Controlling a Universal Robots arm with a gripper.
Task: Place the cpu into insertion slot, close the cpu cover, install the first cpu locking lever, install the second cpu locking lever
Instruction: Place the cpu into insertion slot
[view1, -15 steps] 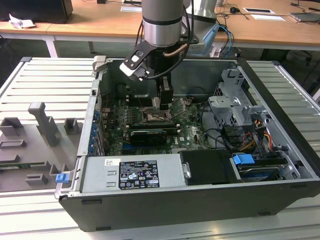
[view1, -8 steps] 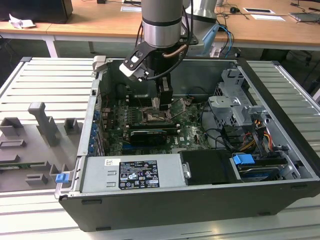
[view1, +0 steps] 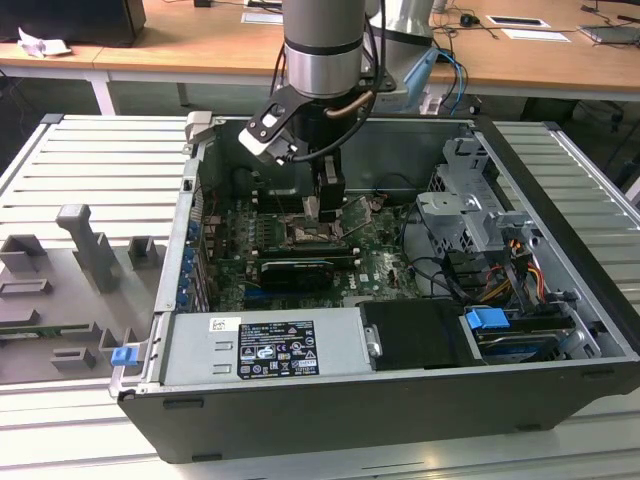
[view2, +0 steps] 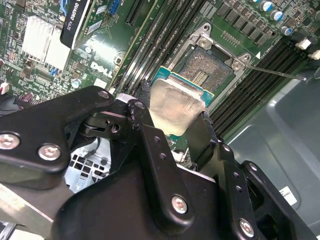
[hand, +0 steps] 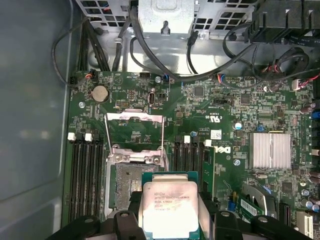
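First wrist view shows the gripper (hand: 170, 220) clamped on the cpu (hand: 170, 205), which overlaps the near edge of the uncovered insertion slot (hand: 125, 185), black memory slots (hand: 85, 170) flanking both, the cpu cover (hand: 135, 150) swung open just beyond and loose cables (hand: 145, 55) farther off.

Your arm (view1: 322, 50) hangs straight down, wrist vertical, with the claw (view1: 326, 200) at its lower end. In the second wrist view, your claw's two black fingers (view2: 150, 145) pinch the cpu (view2: 175, 107) by opposite edges, holding it flat between them.
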